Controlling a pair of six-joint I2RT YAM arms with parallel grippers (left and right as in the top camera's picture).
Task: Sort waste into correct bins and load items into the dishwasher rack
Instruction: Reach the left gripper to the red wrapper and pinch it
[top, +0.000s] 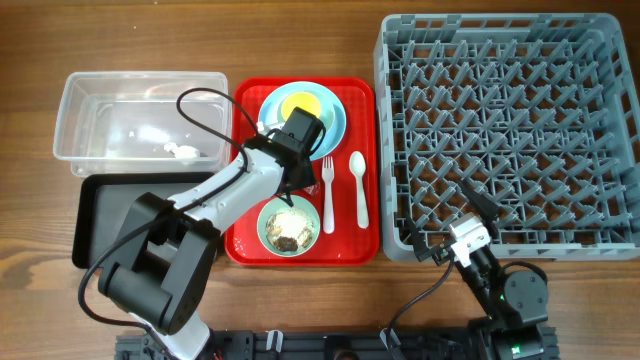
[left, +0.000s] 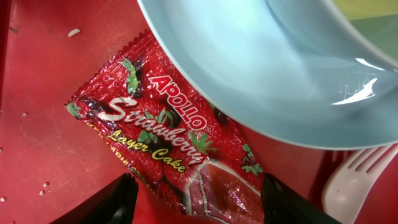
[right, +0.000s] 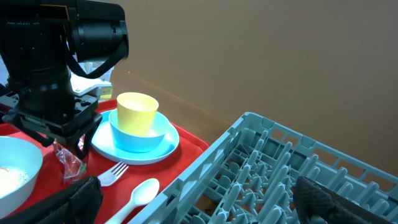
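A crinkled red snack wrapper (left: 168, 143) lies on the red tray, one edge tucked under the light blue plate (left: 261, 68). My left gripper (left: 196, 199) is open and low over it, one finger on each side of its near end. The overhead view hides the wrapper beneath my left gripper (top: 302, 168). A yellow cup (top: 300, 105) stands in a blue bowl on the plate (top: 335, 125). The white fork (top: 328, 190) and spoon (top: 358, 185) lie beside it. A mint green bowl (top: 289, 228) holds food scraps. My right gripper (top: 462, 240) is open and empty over the near left corner of the dishwasher rack (top: 510, 130).
The clear tub (top: 140, 120) at the far left has a small white crumpled piece (top: 183, 152) in it. The black tray (top: 100, 215) lies in front of it, partly under my left arm. The red serving tray (top: 350, 245) sits between the bins and the rack.
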